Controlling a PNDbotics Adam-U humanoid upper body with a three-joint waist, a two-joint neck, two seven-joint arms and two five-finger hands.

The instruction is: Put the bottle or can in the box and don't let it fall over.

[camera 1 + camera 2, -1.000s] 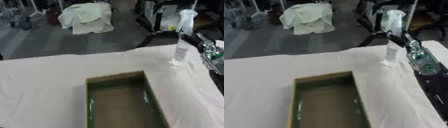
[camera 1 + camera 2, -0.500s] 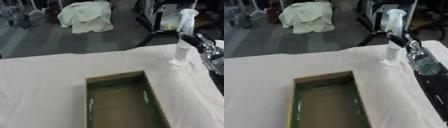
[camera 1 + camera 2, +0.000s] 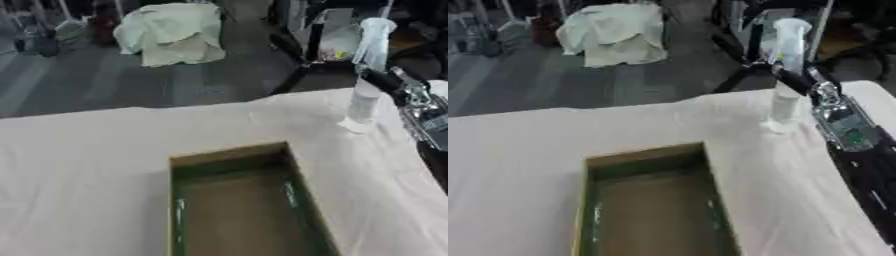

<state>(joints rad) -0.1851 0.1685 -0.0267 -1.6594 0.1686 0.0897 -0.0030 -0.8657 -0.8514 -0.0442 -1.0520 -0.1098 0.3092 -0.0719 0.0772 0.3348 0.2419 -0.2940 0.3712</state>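
Bottle (image 3: 366,80) first: a tall, clear plastic one, standing upright on the white cloth of the table (image 3: 105,165) in the upper right of the frame, its pale top rising against the dark background beyond the table's far edge. Its base touches the cloth and it is well apart from the box, up and to the right of the box's far right corner.

The box (image 3: 229,156) sits in the lower middle of the frame, open at the top, with green inner walls and a brownish floor. Its far rim runs across the centre and its near end is cut off by the bottom edge.

The right hand (image 3: 800,82) comes in along the right side of the frame, at the end of a black arm with silver joints (image 3: 842,122) that stretches up from the lower right corner. Its dark fingers meet the bottle about halfway up, across the bottle's front. Whether they are curled around the bottle or only lie against it, I cannot tell, since the fingertips blur into the dark behind.

The left hand shows in neither view.

Beyond the table, in the upper left, a pale cloth (image 3: 175,30) is draped over something on the grey floor.
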